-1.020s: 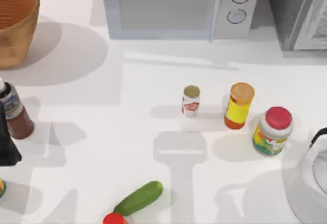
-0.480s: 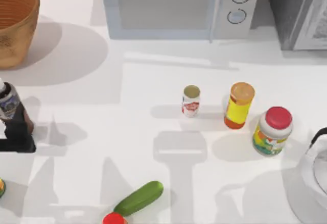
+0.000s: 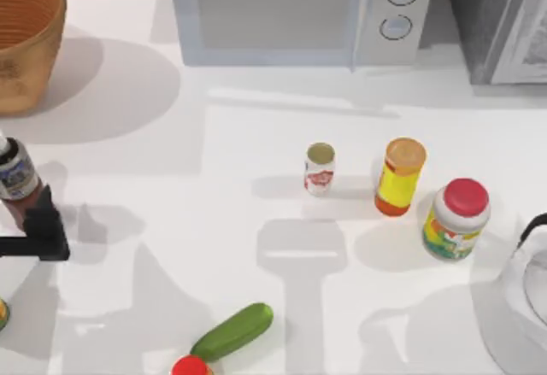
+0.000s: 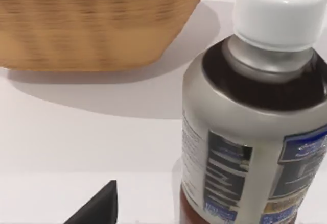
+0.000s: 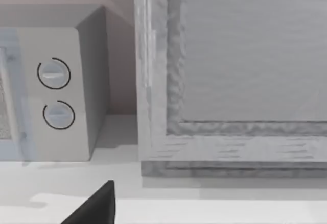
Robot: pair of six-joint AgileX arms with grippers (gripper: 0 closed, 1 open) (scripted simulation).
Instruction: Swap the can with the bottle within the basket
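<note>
The bottle (image 3: pixel 15 180), dark brown with a grey-blue label and white cap, stands upright at the table's left edge, outside the basket (image 3: pixel 26 42) at the far left corner. My left gripper (image 3: pixel 41 224) is open just right of and nearer than the bottle, apart from it. In the left wrist view the bottle (image 4: pixel 255 132) looms close beside one dark fingertip (image 4: pixel 99 208), with the basket (image 4: pixel 97 25) behind. The can (image 3: pixel 320 170), white with a red label, stands mid-table. My right gripper is out of the top view.
A microwave (image 3: pixel 291 12) and a grey appliance (image 3: pixel 504 20) line the back. A yellow orange-capped bottle (image 3: pixel 399 177) and a red-lidded jar (image 3: pixel 457 219) stand right of the can. A cucumber (image 3: pixel 232 331) lies near the front, a kettle (image 3: pixel 521 307) at the right edge.
My left gripper has slid rightwards and slightly away from the front edge, coming alongside the bottle. The bottle, can and other things have stayed put.
</note>
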